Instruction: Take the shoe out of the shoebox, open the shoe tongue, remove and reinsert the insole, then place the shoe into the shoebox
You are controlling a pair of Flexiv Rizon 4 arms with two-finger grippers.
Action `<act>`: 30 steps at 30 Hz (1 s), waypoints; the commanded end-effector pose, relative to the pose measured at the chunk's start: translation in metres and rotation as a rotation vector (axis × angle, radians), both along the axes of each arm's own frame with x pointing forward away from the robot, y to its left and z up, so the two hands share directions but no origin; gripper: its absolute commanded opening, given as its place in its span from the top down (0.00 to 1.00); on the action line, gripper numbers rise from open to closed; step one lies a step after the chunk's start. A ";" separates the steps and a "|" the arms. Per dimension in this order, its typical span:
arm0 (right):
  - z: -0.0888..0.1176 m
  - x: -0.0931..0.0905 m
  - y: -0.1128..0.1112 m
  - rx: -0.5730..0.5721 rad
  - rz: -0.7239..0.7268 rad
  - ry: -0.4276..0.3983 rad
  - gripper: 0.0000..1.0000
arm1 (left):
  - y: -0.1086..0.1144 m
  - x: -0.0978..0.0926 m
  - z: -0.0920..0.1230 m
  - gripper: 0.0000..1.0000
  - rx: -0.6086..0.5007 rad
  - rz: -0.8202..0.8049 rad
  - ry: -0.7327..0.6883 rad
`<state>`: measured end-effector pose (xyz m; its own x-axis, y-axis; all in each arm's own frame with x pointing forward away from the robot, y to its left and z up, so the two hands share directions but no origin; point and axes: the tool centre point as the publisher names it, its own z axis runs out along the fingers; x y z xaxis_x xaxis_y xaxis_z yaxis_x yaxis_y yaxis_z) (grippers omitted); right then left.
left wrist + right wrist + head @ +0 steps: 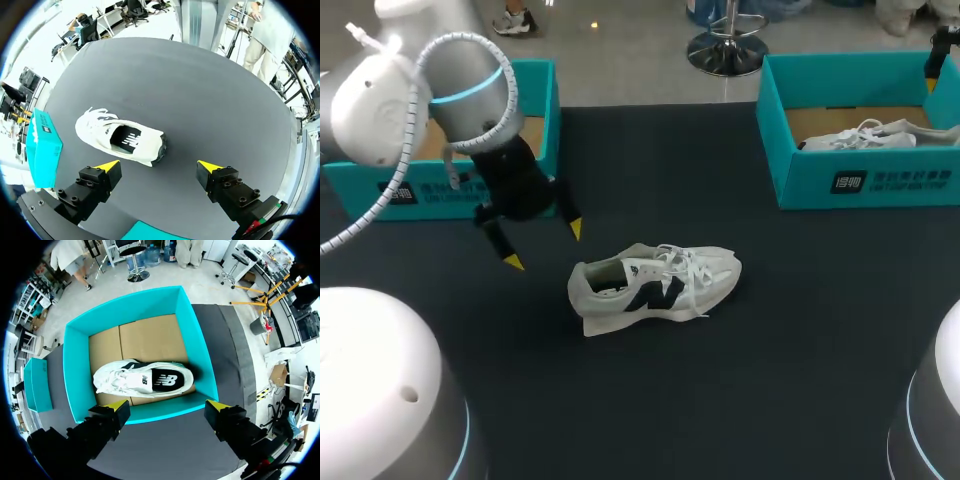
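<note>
My left gripper (159, 165) sits nearest the lens. Its fingers are spread wide with nothing between them, and it hangs above the table (225, 115). Just ahead of it lies the white shoe (120, 140), out of any box and flat on the dark table. The heel end faces the gap between the fingers and the toe points away past one finger. The laces (685, 265) are loose over the top.

Handling, my guess: light. The upper is soft and will cave under a pinch, while the sole and heel cup look stiffer. I'd take it across the heel collar or the sole's sides, never by the laces, which would slip or snag.

Room: bare table all round the shoe. The left shoebox (542, 100) is behind the left gripper. The right shoebox (865, 180) is well apart on the far side, and both have walls to clear. The right gripper (167, 405), likewise spread and empty, is above that box, where a second shoe (142, 380) lies.
</note>
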<state>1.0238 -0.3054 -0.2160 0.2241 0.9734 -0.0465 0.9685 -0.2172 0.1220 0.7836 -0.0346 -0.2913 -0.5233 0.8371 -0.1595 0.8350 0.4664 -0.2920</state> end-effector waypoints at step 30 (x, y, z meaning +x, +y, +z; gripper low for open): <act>0.000 0.000 0.000 -0.001 0.000 -0.001 0.00 | 0.054 -0.010 -0.013 0.00 -0.333 0.538 0.220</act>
<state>1.0239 -0.3054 -0.2160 0.2240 0.9735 -0.0465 0.9685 -0.2171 0.1220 0.7726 0.0201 -0.3046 -0.9046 0.3724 -0.2076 0.4148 0.6561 -0.6304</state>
